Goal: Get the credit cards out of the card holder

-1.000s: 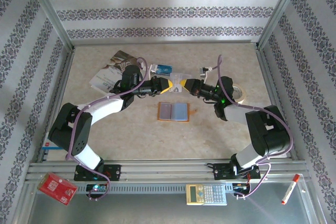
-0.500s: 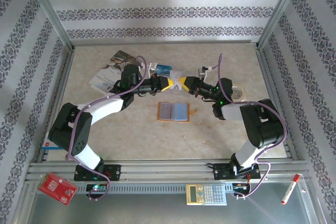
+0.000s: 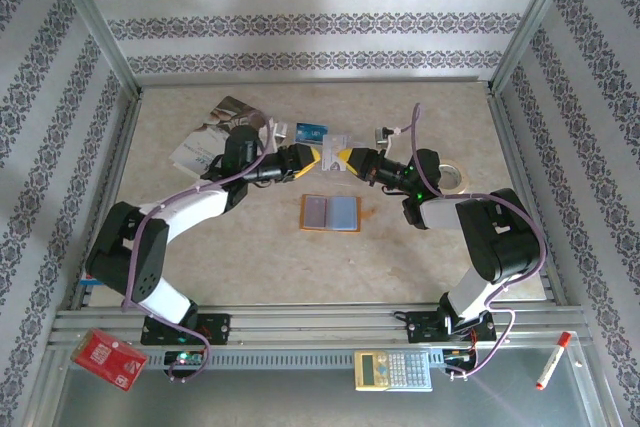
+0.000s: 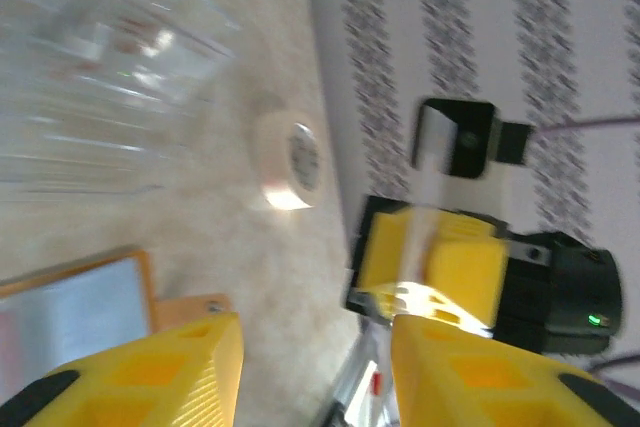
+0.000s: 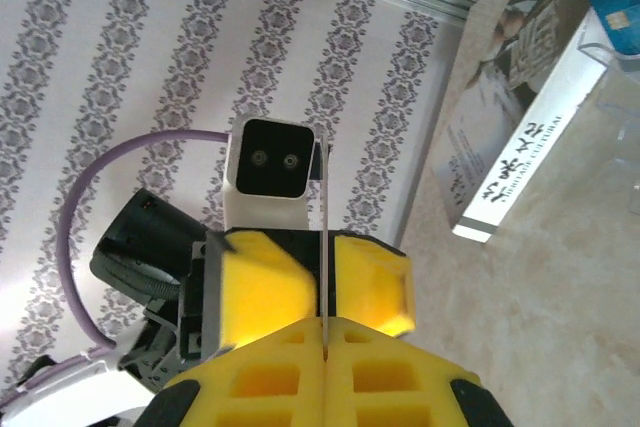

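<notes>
Beige bench (image 3: 300,267) in a wallpapered booth, seen from the arms' bases outward. Nearest lies the card holder (image 3: 330,213), opened flat with its pockets facing up; whether any cards sit inside cannot be made out. A tape roll (image 3: 456,178) rests off to the right. Just past the holder and above the bench, the two arms meet tip to tip. The right gripper (image 3: 346,156) has its jaws clamped on a pale credit card (image 4: 433,145), held level. The left gripper (image 3: 313,156) faces it with jaws parted, the card in line with the gap but not pinched. This looks like a hand-off. Done well, the left arm would back straight off so neither finger clips the thin plastic, and the right would lower the card flat onto bare bench, well apart from the holder. Farther back lies a white booklet (image 3: 200,147).
</notes>
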Controlling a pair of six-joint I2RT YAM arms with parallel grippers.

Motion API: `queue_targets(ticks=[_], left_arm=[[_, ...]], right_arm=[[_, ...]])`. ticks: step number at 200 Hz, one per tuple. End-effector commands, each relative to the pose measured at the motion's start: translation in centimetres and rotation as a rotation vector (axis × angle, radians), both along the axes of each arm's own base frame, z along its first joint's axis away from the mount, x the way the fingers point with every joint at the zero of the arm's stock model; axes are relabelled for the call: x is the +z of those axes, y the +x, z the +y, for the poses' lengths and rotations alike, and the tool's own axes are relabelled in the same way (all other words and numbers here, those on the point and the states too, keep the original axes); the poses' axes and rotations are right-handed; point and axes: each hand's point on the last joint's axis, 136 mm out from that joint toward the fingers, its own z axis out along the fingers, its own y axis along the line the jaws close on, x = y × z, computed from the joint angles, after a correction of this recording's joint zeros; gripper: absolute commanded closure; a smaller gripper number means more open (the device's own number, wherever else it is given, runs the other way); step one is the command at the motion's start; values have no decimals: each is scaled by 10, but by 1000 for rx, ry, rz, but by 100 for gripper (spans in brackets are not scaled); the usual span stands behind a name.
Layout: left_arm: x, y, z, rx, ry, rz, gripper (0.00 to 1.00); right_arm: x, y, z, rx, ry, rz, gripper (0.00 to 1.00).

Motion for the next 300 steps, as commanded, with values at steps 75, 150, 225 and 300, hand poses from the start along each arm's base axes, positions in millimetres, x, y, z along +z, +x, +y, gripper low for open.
queue_targets(ticks=[75,150,225,300], left_arm=[[-54,-8,106,233,441,118,25],[-37,-3,131,225,523,59,0],[-32,0,130,208,430,65,0],[-36,2,127,206,398,93,0]], right_arm=[[-48,25,-33,-88,-646,-141,100],[-8,33,-48,71,-1053,-390,100],[-25,32,-21,547,-1262,-591,100],[-63,45,-28,766,-1399,-642,100]])
